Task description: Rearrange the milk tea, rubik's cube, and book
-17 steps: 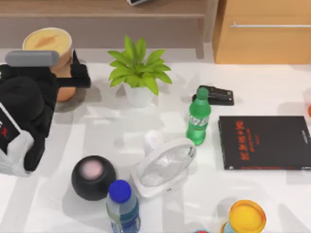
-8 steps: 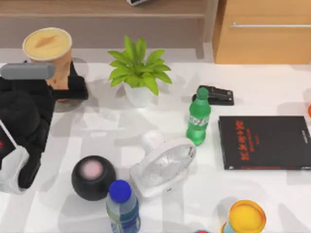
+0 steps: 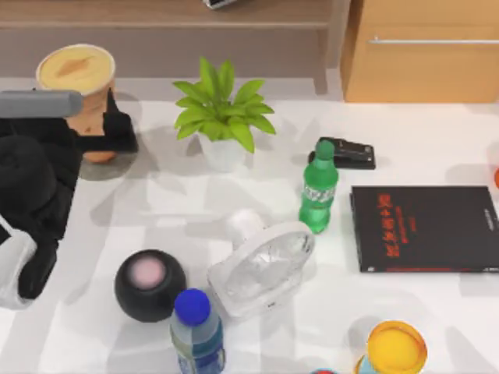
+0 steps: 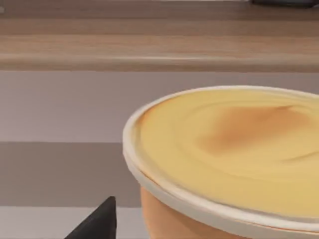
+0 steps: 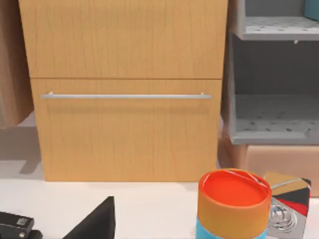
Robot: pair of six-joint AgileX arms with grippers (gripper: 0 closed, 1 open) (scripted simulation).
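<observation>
Milk tea (image 3: 78, 78) upright at far left of bench (image 3: 405, 148), creamy top (image 4: 234, 149) full to rim, left hand close by but not clasping it, arm reaching from near-left.

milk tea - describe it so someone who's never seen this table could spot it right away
Start at the potted plant near the table's back edge and look toward the table's far left corner. There stands the milk tea, with the left gripper close by it. It is a tall tapered orange-tan cup with a wide creamy yellow top and pale rim, unlike the capped bottles nearer the front.
</observation>
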